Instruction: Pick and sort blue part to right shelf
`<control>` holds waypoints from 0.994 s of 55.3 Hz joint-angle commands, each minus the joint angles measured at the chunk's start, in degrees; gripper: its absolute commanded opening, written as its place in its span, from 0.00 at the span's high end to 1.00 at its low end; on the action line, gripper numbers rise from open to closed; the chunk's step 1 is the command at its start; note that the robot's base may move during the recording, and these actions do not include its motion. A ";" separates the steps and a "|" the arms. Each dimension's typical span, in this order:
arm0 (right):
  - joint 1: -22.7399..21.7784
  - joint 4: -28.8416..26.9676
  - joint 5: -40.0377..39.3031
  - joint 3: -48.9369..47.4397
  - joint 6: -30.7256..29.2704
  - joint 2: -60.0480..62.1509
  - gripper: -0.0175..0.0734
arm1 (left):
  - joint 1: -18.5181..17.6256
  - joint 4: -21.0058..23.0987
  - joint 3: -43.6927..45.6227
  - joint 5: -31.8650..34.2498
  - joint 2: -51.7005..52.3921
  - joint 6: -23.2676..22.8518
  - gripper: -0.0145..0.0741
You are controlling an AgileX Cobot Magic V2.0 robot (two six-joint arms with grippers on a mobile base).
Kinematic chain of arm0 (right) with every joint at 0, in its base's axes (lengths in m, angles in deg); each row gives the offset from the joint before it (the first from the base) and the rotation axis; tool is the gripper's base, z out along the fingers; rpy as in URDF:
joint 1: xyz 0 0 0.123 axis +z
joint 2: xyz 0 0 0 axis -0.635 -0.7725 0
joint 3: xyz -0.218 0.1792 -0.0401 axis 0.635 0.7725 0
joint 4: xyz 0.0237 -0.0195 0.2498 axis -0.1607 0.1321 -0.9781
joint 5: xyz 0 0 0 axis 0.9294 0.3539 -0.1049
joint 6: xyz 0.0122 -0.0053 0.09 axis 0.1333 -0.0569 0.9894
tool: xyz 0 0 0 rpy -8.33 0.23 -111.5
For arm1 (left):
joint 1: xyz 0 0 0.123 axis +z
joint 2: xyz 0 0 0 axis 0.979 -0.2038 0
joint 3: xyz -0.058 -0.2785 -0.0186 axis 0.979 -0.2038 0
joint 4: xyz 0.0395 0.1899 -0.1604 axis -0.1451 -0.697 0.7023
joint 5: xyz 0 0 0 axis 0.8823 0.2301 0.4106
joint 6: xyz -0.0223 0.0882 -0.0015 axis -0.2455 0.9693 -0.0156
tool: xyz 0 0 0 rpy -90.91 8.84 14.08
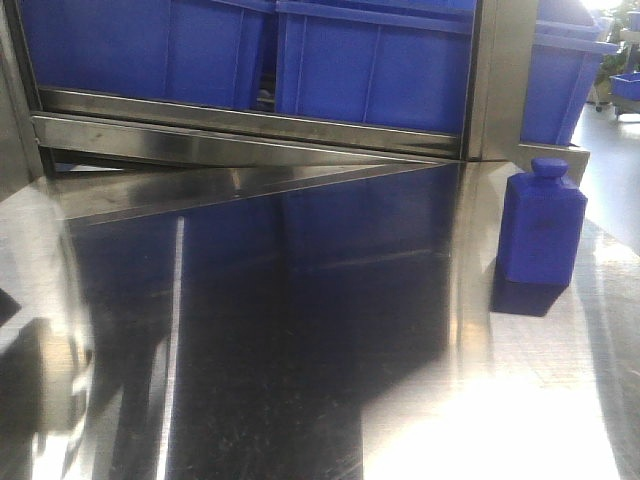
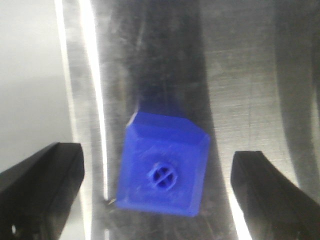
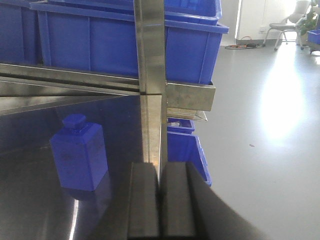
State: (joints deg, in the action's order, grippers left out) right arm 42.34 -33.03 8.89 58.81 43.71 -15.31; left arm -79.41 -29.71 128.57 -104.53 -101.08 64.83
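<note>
The left pincer (image 2: pixel 157 170) is hovering, spread wide, over the blue part (image 1: pixel 540 228), which is standing upright near the table's (image 1: pixel 300 350) far right corner, just before the right shelf (image 1: pixel 250 125). The right pincer (image 3: pixel 160 200) is sitting pressed together. Descending straight and squaring up to the body's flat sides looks advisable.

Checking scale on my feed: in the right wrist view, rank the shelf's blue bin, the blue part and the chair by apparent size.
1. blue bin
2. blue part
3. chair, smallest only as seen; it stands far off.
</note>
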 commanded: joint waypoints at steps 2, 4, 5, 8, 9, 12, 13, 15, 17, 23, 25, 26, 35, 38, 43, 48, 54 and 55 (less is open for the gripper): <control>-0.31 0.07 -4.96 -0.49 -0.01 1.03 0.76 | -0.12 1.28 2.00 1.50 -0.08 0.64 0.12; -0.31 0.07 -4.96 -0.49 -0.01 1.03 0.76 | -0.12 1.19 2.00 1.37 -0.45 0.64 0.12; -0.31 0.07 -4.96 -0.49 -0.01 1.03 0.76 | -0.12 1.19 2.00 1.37 -0.73 0.77 0.12; -0.31 0.07 -4.96 -0.49 -0.01 1.03 0.76 | -0.12 1.19 2.00 1.48 -1.58 0.87 0.12; -0.31 0.07 -4.96 -0.49 -0.01 1.03 0.76 | -0.12 1.19 2.00 1.48 -1.92 0.87 0.12; -0.31 0.07 -4.96 -0.49 -0.01 1.03 0.76 | -0.12 1.19 2.00 1.48 -2.76 0.87 0.12; -0.31 0.07 -4.96 -0.49 -0.01 1.03 0.76 | -0.12 1.19 2.00 1.48 -3.10 0.87 0.12; -0.31 0.07 -4.96 -0.49 -0.01 1.03 0.76 | -0.12 1.19 2.00 1.23 -3.55 0.87 0.13; -0.31 0.07 -4.96 -0.49 -0.01 1.03 0.76 | -0.12 1.19 2.00 0.72 -3.99 0.87 0.13; -0.31 0.07 -4.96 -0.49 -0.01 1.03 0.76 | -0.12 1.19 2.00 -0.27 -4.43 0.89 0.19; -0.31 0.07 -4.96 -0.49 -0.01 1.03 0.76 | -0.12 1.19 2.00 -0.42 -4.43 0.89 0.22; -0.31 0.07 -4.96 -0.49 -0.01 1.03 0.76 | -0.12 1.19 2.00 -0.42 -4.43 0.89 0.24; -0.31 0.07 -4.96 -0.49 -0.01 1.03 0.76 | -0.12 1.15 2.00 -0.85 -4.33 0.98 0.40; -0.31 0.07 -4.96 -0.49 -0.01 1.03 0.76 | -0.12 1.15 2.00 -0.85 -4.33 0.98 0.44; -0.31 0.07 -4.96 -0.49 -0.01 1.03 0.76 | -0.12 1.15 2.00 -0.94 -3.54 0.98 0.48; -0.31 0.07 -4.96 -0.49 -0.01 1.03 0.76 | -0.12 1.15 2.00 -0.73 -1.76 0.98 0.48; -0.31 0.07 -4.96 -0.49 -0.01 1.03 0.76 | -0.12 1.28 2.00 0.94 1.81 0.98 0.48; -0.31 0.07 -4.96 -0.49 -0.01 1.03 0.76 | -0.22 1.28 2.00 1.42 2.75 1.15 0.48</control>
State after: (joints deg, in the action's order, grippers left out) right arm 42.34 -33.03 8.89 58.81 43.71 -15.31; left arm -79.41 -29.44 128.94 -105.40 -104.10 65.69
